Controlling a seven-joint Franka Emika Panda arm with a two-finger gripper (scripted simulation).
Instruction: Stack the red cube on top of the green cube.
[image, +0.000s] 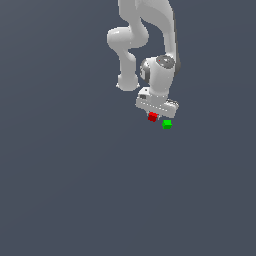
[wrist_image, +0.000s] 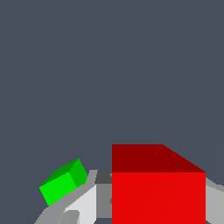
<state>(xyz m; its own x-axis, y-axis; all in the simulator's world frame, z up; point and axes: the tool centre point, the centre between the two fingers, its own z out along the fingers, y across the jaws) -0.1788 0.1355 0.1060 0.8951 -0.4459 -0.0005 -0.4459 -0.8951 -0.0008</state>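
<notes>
The red cube (image: 153, 116) sits right under the white gripper (image: 155, 113). In the wrist view the red cube (wrist_image: 158, 192) looms large between the two grey fingers (wrist_image: 83, 204), which press against its sides. The gripper is shut on it. The green cube (image: 167, 124) lies on the floor just to the exterior view's right of the red cube, a little apart from it. In the wrist view the green cube (wrist_image: 63, 183) looks much smaller and farther off, beside one finger. The fingertips are hidden in the exterior view.
The flat dark grey floor (image: 75, 190) spreads all around. The white arm (image: 145, 35) rises behind the cubes at the top of the exterior view.
</notes>
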